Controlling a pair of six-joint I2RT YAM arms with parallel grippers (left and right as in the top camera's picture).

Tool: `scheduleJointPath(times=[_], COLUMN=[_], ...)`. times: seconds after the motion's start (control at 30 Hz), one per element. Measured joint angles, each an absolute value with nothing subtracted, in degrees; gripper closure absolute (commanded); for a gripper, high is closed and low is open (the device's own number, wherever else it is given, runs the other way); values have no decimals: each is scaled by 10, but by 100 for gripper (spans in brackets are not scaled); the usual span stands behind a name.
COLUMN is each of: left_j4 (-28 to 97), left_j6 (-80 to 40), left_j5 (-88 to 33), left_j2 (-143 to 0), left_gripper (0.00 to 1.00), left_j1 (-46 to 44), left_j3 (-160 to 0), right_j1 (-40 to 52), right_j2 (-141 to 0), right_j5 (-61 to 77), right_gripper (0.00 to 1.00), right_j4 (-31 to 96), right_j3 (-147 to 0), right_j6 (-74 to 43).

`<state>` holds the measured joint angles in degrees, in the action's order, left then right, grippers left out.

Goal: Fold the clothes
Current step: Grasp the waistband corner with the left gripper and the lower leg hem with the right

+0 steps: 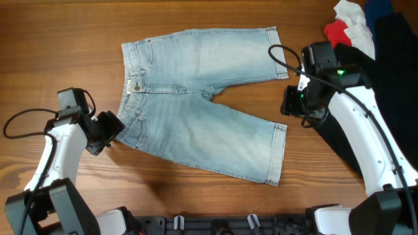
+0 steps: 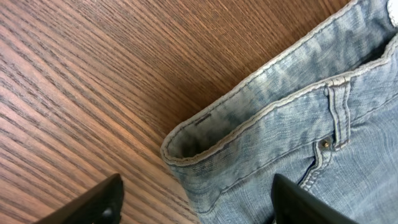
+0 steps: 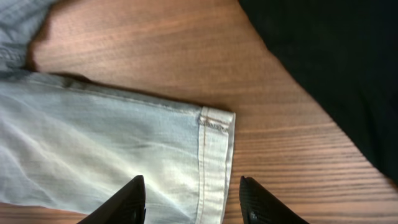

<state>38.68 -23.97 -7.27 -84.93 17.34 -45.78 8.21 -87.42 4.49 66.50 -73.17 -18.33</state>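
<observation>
Shorts (image 1: 189, 111) of faded light-blue denim lie spread flat.

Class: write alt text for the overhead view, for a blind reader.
Denim shorts lie spread flat on a wooden table, the left gripper at their waistband corner, the right gripper by the leg hems. Other garments lie piled far right.

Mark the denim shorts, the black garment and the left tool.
Light blue faded denim shorts (image 1: 215, 140): overhead view, lower leg panel.
Large black garment (image 1: 395, 59): overhead view, upper part.
Left tool (image 2: 196, 204): left wrist view, midway between fingertips.
</observation>
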Motion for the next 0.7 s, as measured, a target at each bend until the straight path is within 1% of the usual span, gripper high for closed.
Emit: scheduleJointPath(times=[0.07, 0.27, 0.4, 0.47, 0.53, 0.57, 0.63, 0.67, 0.7], left_j4=[386, 374, 349, 340, 335, 333, 326, 320, 316], left_j6=[-239, -239, -239, -239, -238, -241, -240, -243, -243], left_j5=[-72, -71, -71, -71, -71, -71, -71, -71, -71], left_j2=[-849, -849, -849, -849, -849, -849, -849, -849, -849], left_gripper=[26, 21, 22, 28, 41, 44, 52, 62, 74], left_j1=[173, 173, 173, 173, 173, 173, 173, 173, 173], left_j3=[-458, -442, -420, -416, -413, -412, -408, -404, -401], right_j1=[82, 83, 95, 103, 112, 116, 130, 136, 142], right_j2=[-870, -870, -867, -866, -866, -866, -866, -866, -866], right_j5=[45, 45, 45, 45, 45, 45, 45, 45, 45], right_gripper=[52, 52, 53, 52, 52, 53, 53, 53, 52], right_j4=[667, 675, 670, 667, 667, 667, 665, 664, 664], right_j3=[-722, -720, -705, -691, -670, -663, -645, -640, -635], right_j6=[-186, -189, -193, -199, -210, -215, -230, -236, -242])
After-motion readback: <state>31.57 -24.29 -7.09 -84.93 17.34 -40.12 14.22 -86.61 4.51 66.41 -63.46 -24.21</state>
